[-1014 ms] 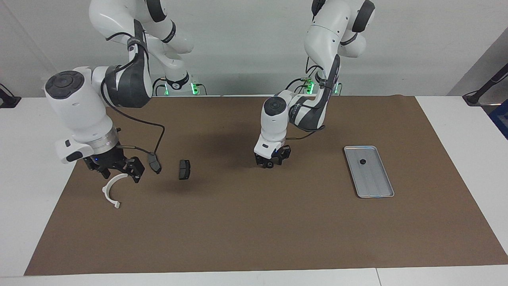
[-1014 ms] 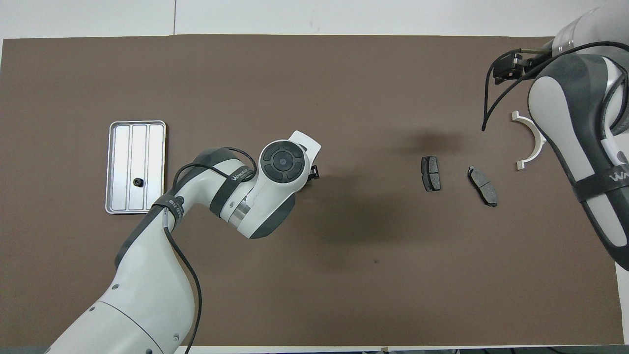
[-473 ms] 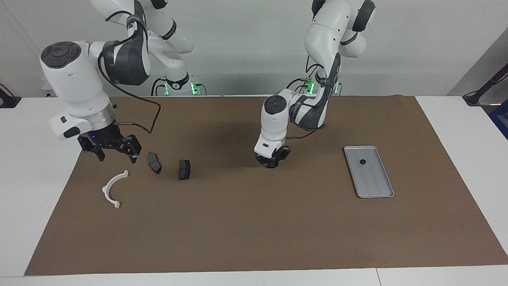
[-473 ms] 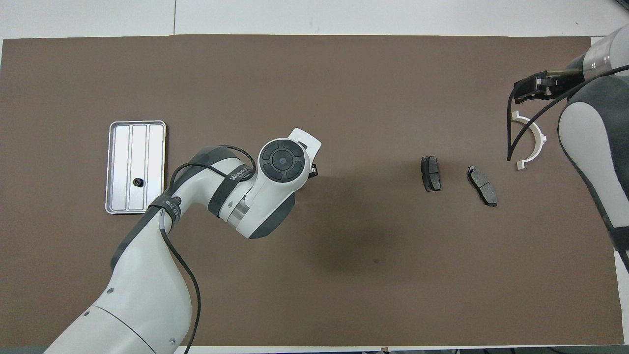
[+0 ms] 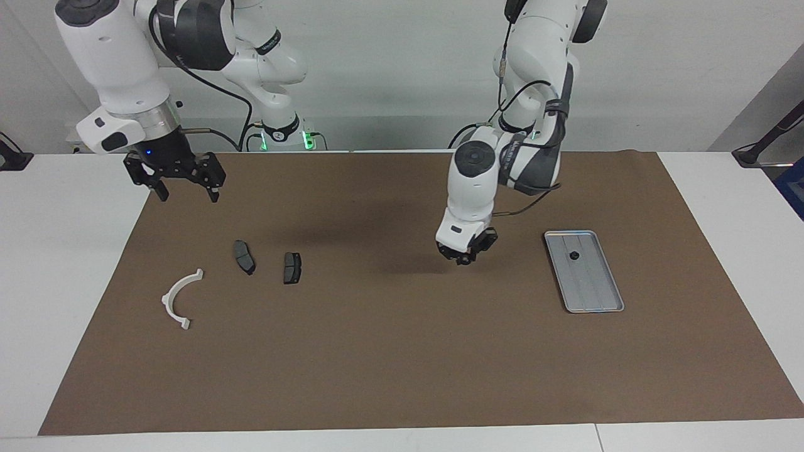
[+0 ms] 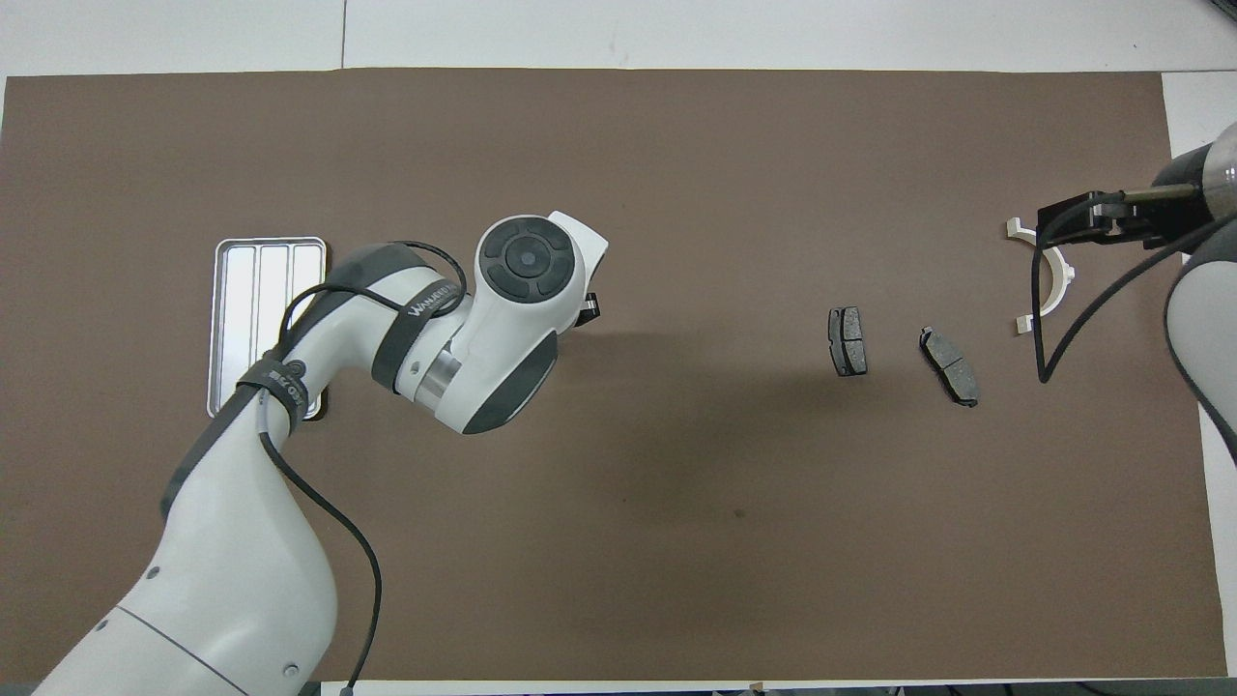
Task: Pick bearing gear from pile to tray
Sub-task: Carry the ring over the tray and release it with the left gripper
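- While the left gripper (image 5: pixel 463 256) hangs in the air over the brown mat (image 5: pixel 402 364), not far from the tray (image 5: pixel 598 296) on the side toward the right arm's end, its jaws look narrow, the tips drawn almost together.
- If a small piece sits between these tips, I cannot tell; nothing shows there clearly.
- The tray lies flat on the mat toward the left arm's end of the table, and one small black round piece (image 5: pixel 573 255) already lies in it, in the part nearer to the robots.
- The rest of the pile is well apart from the tray, toward the right arm's end: two dark brake pads (image 5: pixel 244 257) side by side, and then the white half-ring bracket (image 5: pixel 168 300), the thing most distant from the tray.
- Among these parts I see no other black round piece on the mat.
- The right gripper (image 5: pixel 186 188) is raised high, very far from the tray, above the mat's edge at the right arm's end, with its jaws wide and nothing in them; this arm is still drawing back.
- My judgement: one bearing gear is delivered, and the task is late in its course. What is left is probably to bring the left gripper over the tray and release there, if it carries a piece.
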